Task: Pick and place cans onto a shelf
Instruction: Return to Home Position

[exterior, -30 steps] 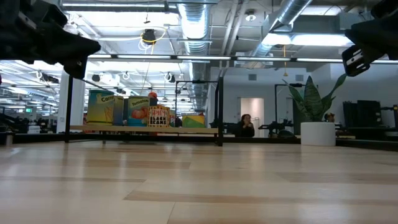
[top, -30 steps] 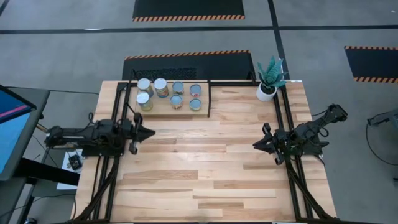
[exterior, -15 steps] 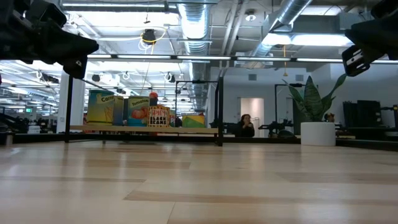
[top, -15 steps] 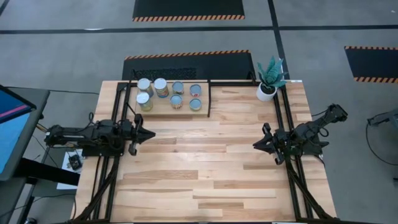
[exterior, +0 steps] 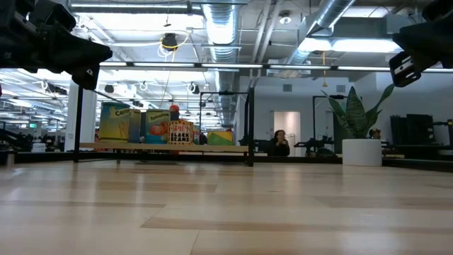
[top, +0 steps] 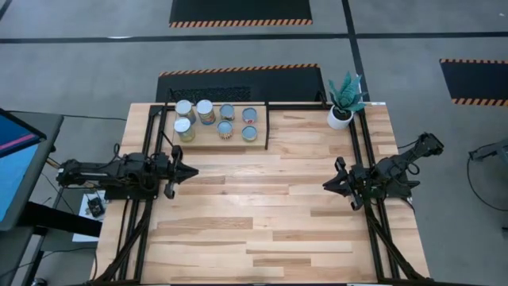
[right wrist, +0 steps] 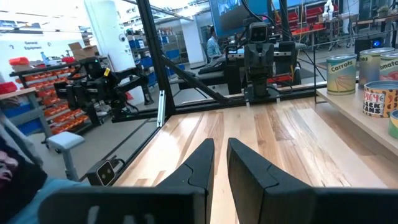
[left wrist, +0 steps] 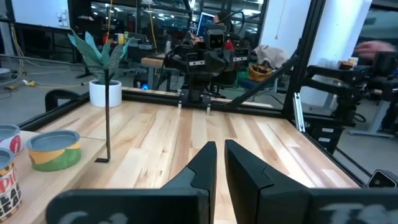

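Seven cans (top: 216, 121) stand upright on their bases on the shelf (top: 238, 143), a light-wood platform with black rails at the table's far left. They also show in the low view (exterior: 159, 127), the left wrist view (left wrist: 56, 149) and the right wrist view (right wrist: 341, 74). My left gripper (top: 193, 169) hovers shut and empty above the table's left side, near the shelf's front edge, pointing right. My right gripper (top: 325, 184) hovers partly open and empty at the table's right side, pointing left. Each shows in its own wrist view: the left (left wrist: 219, 152), the right (right wrist: 220, 149).
A white pot with a green plant (top: 340, 117) stands at the table's far right corner. Black rails (top: 367, 151) run along the table's left and right sides. A blue screen (top: 12, 159) stands off the table's left. Bare plank tabletop (top: 262, 214) lies between the grippers.
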